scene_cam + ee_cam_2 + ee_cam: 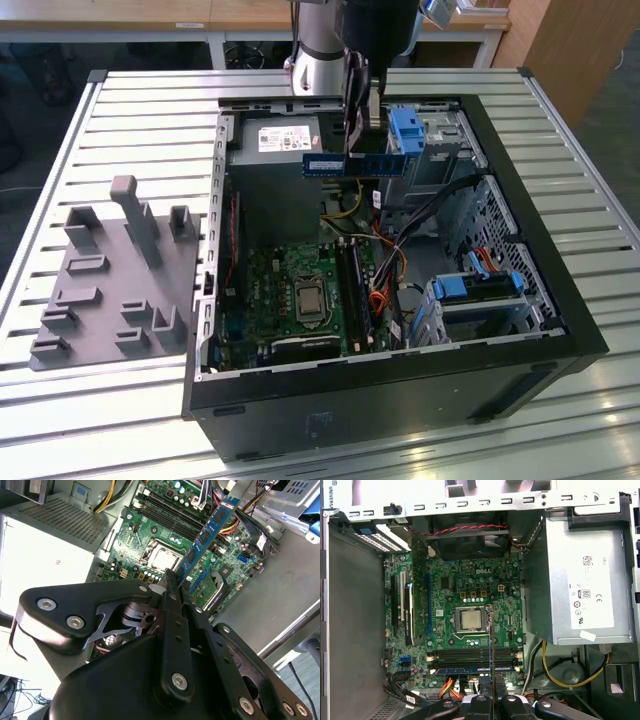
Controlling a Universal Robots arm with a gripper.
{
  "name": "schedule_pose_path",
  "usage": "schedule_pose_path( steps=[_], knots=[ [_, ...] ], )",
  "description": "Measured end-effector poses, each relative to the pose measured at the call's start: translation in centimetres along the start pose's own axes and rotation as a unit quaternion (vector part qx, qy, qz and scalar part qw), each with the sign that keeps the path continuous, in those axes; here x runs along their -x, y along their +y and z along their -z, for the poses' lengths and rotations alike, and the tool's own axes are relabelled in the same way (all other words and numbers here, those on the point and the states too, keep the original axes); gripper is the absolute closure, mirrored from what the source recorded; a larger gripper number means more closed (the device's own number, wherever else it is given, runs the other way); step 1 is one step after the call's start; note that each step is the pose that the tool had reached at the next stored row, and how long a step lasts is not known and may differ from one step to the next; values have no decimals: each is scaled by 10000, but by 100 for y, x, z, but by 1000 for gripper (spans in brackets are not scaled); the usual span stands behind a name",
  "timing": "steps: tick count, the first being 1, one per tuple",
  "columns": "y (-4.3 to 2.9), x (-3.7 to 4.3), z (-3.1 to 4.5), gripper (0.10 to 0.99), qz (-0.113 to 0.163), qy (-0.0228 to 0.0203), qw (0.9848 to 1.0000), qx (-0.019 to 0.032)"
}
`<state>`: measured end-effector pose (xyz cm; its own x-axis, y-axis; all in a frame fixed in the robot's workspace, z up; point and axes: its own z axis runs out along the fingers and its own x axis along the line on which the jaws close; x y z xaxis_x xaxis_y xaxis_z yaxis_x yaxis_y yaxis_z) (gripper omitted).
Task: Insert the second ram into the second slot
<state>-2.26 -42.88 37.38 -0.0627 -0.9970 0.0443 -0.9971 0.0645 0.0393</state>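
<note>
The second ram (328, 165), a long, thin blue circuit-board stick studded with dark chips, hangs above the open black tower case (400, 405). The two black fingers of the claw (360, 150) are clamped on it about midway along.

In the exterior view the stick lies level, its long axis running from 9 to 3 o'clock, at the 12 o'clock end of the green motherboard (285, 290). The dark memory slots (357, 290) sit below it toward 6 o'clock and run roughly from 12 to 6. The stick therefore appears to lie crosswise to them, well apart and not yet lined up.

The second wrist view agrees: the second ram (215, 525) reaches away from the claw (172, 576) across the line of the memory slots (167, 512). In the first wrist view one of the memory slots (470, 669) shows a blue edge, apparently a stick already seated, with dark slots just beside it.

The arm (375, 25) enters from 12 o'clock, wrist upright, claw pointing straight down into the case. The case lies on its side on a slatted metal worktop (120, 120), with a grey moulded holder tray (110, 270) at its 9 o'clock.
</note>
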Motion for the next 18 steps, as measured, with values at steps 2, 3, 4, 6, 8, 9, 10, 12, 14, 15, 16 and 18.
schedule_pose_path(
  steps=[2,3,4,6,8,9,10,12,14,15,16,18],
  knots=[
    [0,0,0,949,-11,-1,10000,1],
    [0,0,0,949,-17,-1,10000,1],
    [0,0,0,949,-23,-1,10000,1],
    [0,0,0,949,-44,-2,10000,2],
    [0,0,0,949,-61,-2,10000,3],
    [0,0,0,949,-71,-3,10000,3],
    [0,0,0,949,-81,-3,10000,4],
    [0,0,0,949,-108,-4,9999,5],
    [0,0,0,949,-125,-5,9999,6],
    [0,0,0,949,-133,-5,9999,6],
    [0,0,0,949,-142,-6,9999,6],
    [0,0,0,949,-167,-7,9999,7]
  ],
)
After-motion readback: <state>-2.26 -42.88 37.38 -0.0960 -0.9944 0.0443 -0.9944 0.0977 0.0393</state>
